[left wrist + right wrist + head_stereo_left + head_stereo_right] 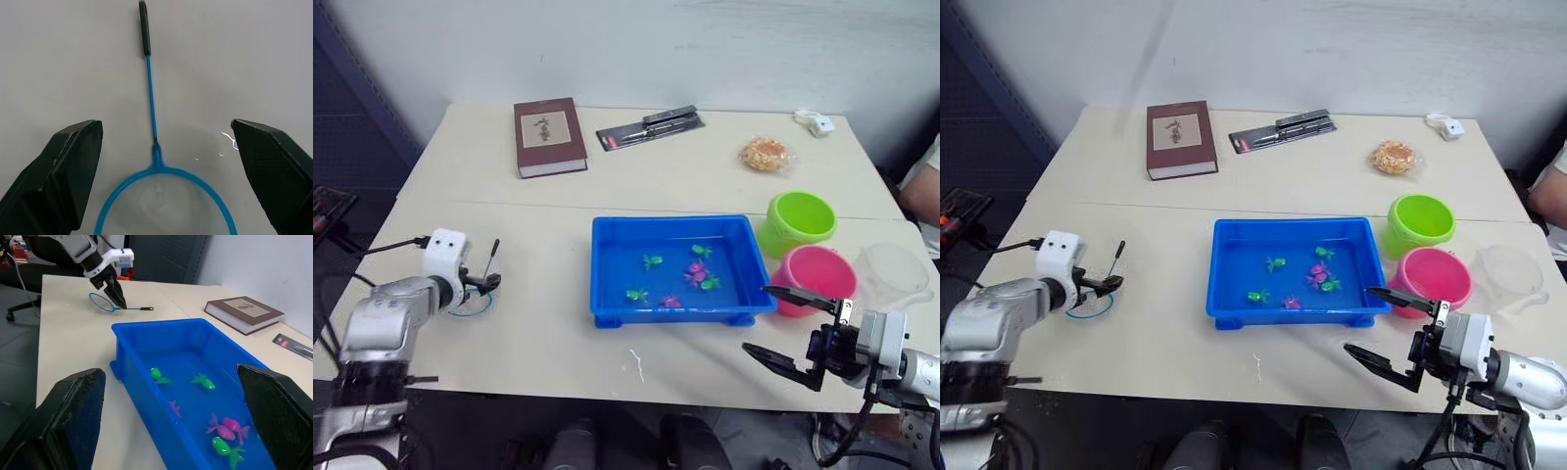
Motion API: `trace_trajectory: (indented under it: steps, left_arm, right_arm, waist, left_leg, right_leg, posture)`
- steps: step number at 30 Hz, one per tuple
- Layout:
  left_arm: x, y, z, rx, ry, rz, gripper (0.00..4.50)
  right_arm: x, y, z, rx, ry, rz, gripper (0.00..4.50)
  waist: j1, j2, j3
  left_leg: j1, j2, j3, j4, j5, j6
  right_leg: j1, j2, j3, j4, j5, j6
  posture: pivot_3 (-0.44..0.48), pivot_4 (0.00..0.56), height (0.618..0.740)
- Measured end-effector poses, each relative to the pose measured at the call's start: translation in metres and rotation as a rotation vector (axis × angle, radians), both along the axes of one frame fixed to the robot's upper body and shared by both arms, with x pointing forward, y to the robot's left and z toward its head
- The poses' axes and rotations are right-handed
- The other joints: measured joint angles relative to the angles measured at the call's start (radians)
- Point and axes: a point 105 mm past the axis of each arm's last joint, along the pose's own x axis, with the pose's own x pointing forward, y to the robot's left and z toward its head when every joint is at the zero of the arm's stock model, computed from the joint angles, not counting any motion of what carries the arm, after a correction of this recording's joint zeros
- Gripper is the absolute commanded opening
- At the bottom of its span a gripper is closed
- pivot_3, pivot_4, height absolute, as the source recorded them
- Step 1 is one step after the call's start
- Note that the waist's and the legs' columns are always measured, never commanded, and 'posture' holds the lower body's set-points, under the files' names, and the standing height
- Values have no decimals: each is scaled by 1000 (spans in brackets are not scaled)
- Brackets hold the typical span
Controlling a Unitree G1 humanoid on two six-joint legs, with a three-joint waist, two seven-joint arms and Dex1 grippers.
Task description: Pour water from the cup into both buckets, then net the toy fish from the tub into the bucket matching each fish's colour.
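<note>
A wide cream surface [538,323], made of two tabletops joined by a seam, carries everything. At its centre sits the shallow rectangular bright blue plastic tub [607,264], holding water and several tiny green and pink plastic toy fish [697,274]. Just to the tub's right stand a round lime green plastic bucket [800,220] and, nearer the front edge, a round pink plastic bucket [815,277], side by side. Right of them, by the surface's right edge, is the wide clear plastic measuring cup [894,274]. A dark red hardcover book [548,136] lies well back.

The left tool [491,284] hangs wide open, empty, over the small round net with a light blue rim [164,200], which lies flat on open surface left of the tub. The left wrist view shows its thin stick handle [149,73] pointing away between the fingers. The right tool [783,328] hovers wide open, empty, at the front edge near the tub's right corner; its wrist view looks along the tub.
</note>
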Motion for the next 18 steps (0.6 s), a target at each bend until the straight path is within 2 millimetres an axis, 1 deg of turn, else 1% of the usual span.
trace_trajectory:
  steps: [2,4,5,7,10,11,15,17,18]
  left_arm:
    - [10,1,-7,-46,20,28,3951]
    - [18,1,-7,-67,19,39,3226]
    - [19,2,-8,-69,23,40,2687]
    - [21,0,-9,-70,22,23,1899]
    - [21,-3,-9,-71,26,-7,433]
    - [19,-4,-8,-68,31,-26,21]
    - [13,-5,-3,-83,27,-86,21]
    - [13,-17,15,-130,-50,-209,21]
    - [13,-23,29,-134,-100,-291,21]
  right_arm:
    - [4,4,4,6,-12,-12,4500]
    - [7,12,12,9,-38,-5,4500]
    - [7,17,16,9,-47,1,4500]
    - [8,21,21,5,-51,-3,4500]
    - [10,23,26,-6,-49,-13,4500]
    - [11,25,29,-9,-47,-17,4500]
    - [14,30,40,-9,-39,-21,4500]
    - [18,32,45,-24,3,-32,4500]
    - [21,33,48,-38,28,-43,4500]
  waist:
    - [4,0,0]
    - [9,0,0]
    - [10,0,0]
    - [12,0,0]
    - [15,0,0]
    - [13,0,0]
    - [10,0,0]
    - [8,-2,1]
    - [8,-3,2]
  left_leg:
    - [0,-1,0,1,1,1]
    - [0,-1,0,4,1,1]
    - [0,-1,0,4,1,1]
    - [0,-1,0,5,1,1]
    - [-1,-1,-1,6,0,1]
    - [-1,-1,-1,7,0,1]
    - [-1,0,-2,7,0,1]
    - [-3,1,-3,9,0,0]
    - [-4,2,-4,11,-1,-1]
  right_leg:
    - [0,0,-2,2,0,0]
    - [0,0,-2,4,0,0]
    - [0,0,-2,4,0,0]
    - [1,-1,-2,4,0,0]
    - [1,-2,-3,4,0,0]
    - [1,-2,-3,4,0,0]
    - [1,-2,-3,4,0,0]
    - [0,-4,-3,4,0,0]
    - [0,-4,-3,4,0,0]
  posture:
    - [0,150,738]
    - [0,150,738]
    - [0,150,738]
    - [0,150,738]
    - [0,150,738]
    - [0,150,738]
    - [0,150,738]
    - [0,150,738]
    - [0,150,738]
